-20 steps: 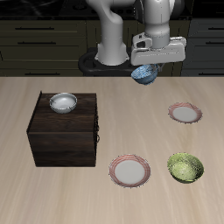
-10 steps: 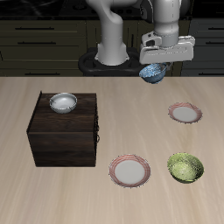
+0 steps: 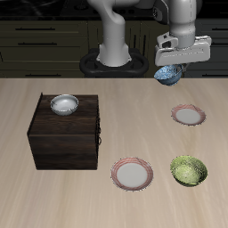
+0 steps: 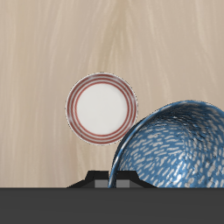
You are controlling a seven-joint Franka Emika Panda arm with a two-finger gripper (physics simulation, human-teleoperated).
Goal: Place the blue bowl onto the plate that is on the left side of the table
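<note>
No readable text, labels, brands, numbers or signs anywhere: none on bowls, plates, dark wooden box (image 3: 64,135), bench (image 3: 114,107) or robot.

the bowl (image 3: 169,75) is small and round, blue with white speckles inside and out. it hangs tilted in the air above the table's back part, clear of the surface, its opening turned partly sideways. the plate (image 3: 188,114) is small, round and flat, with a pinkish-red ringed rim and pale centre; it lies flat on the table, empty, nearer the front than the bowl.
</note>
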